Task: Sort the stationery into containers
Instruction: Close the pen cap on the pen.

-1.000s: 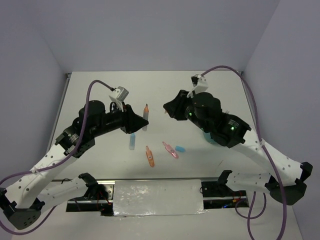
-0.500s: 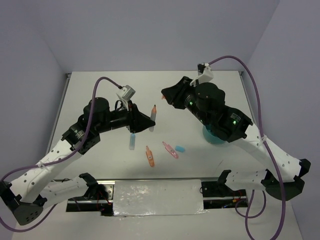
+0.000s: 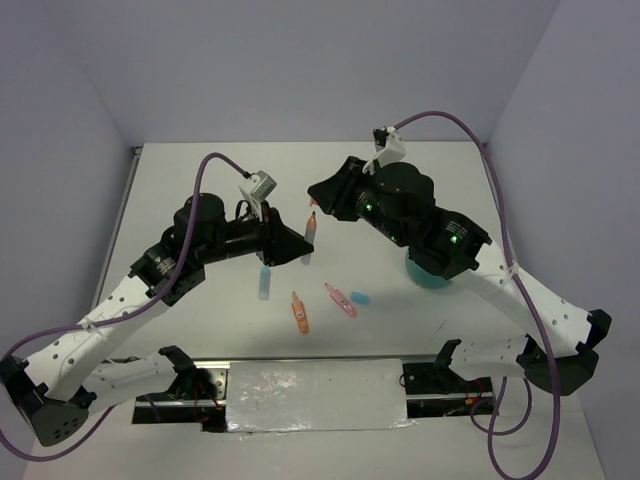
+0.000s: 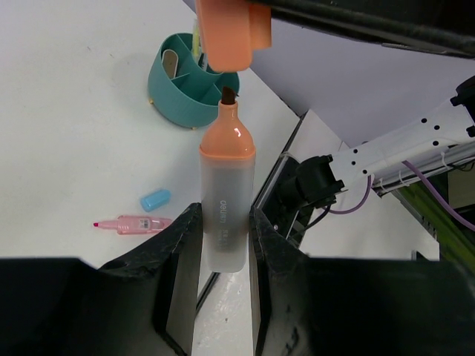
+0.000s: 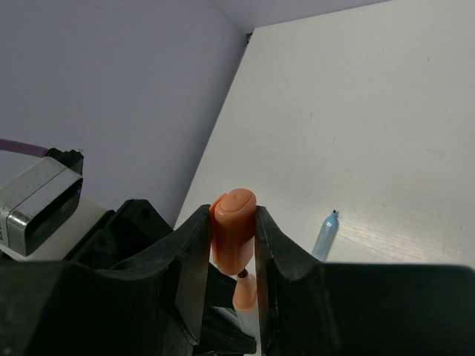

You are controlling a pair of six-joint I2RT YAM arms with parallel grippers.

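Step in hand, I judge: recapping before sorting. My left gripper (image 4: 223, 237) clamps orange highlighter (image 4: 227, 159) by barrel, upright, tip bare, mid-air over table (image 3: 200, 180) middle. My right gripper (image 5: 231, 256) pinches orange cap (image 5: 233, 215) just above tip, not touching. Next: align, press cap straight down. Target teal cup (image 4: 180, 83) near right edge. Barrel print reads "deli".

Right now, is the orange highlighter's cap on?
No, the orange cap sits apart above the highlighter, whose dark tip shows bare.
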